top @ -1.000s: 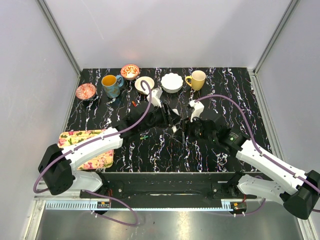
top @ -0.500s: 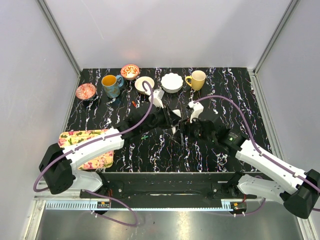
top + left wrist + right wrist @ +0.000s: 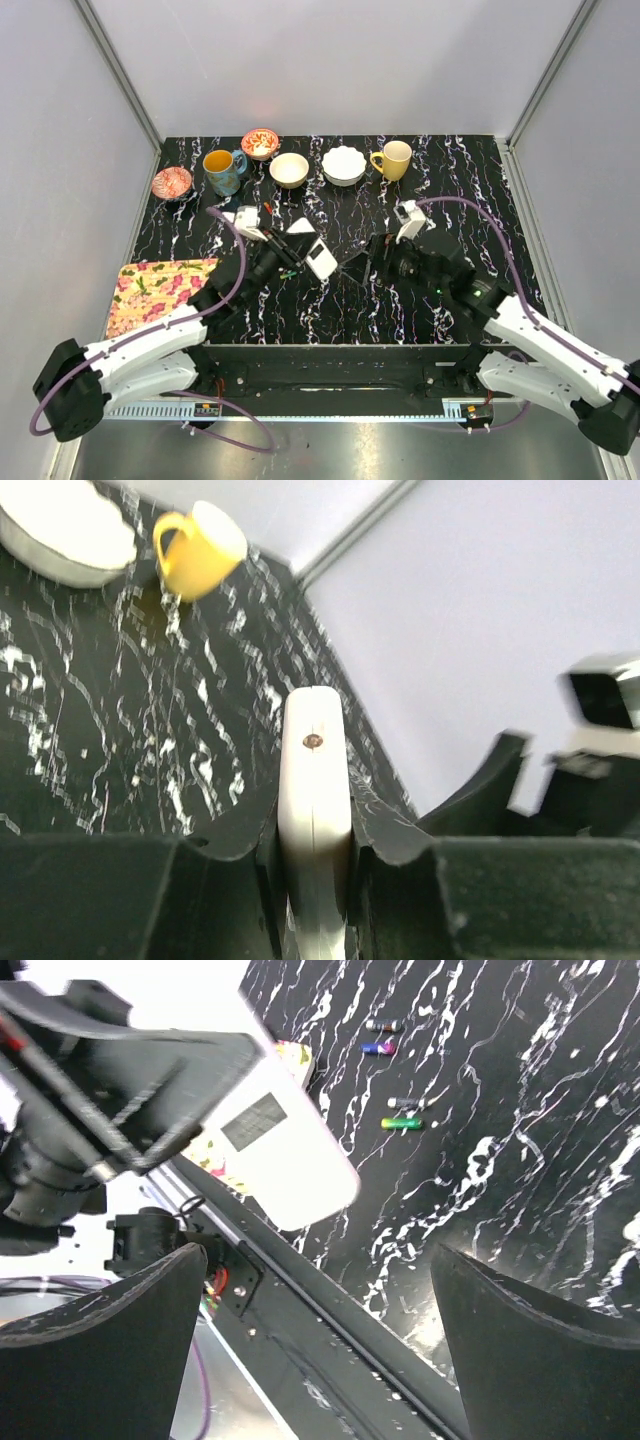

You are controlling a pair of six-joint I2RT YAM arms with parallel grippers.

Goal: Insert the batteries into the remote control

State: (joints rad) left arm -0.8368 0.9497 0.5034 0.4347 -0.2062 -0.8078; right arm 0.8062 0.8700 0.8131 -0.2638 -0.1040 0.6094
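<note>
The remote control (image 3: 322, 263) is a flat white slab held edge-on above the table's middle, and my left gripper (image 3: 306, 257) is shut on its middle. The left wrist view shows both jaws pressed on the remote control (image 3: 314, 780). My right gripper (image 3: 362, 258) hovers just right of it, open and holding nothing. From the right wrist, the remote control (image 3: 285, 1155) shows its labelled face ahead of my wide open right gripper (image 3: 320, 1360). Several batteries (image 3: 401, 1122) lie loose on the black table beyond it, green and red among them.
Along the back stand a blue mug (image 3: 222, 170), a cream bowl (image 3: 289, 170), a white scalloped bowl (image 3: 343, 165), a yellow mug (image 3: 393, 158) and two patterned dishes (image 3: 260, 143). A floral mat (image 3: 160, 290) lies front left. A small red piece (image 3: 268, 207) sits behind the left gripper.
My left gripper has shut on the remote and the left arm has pulled back towards the near left with it. My right gripper has opened wide and let the remote go.
</note>
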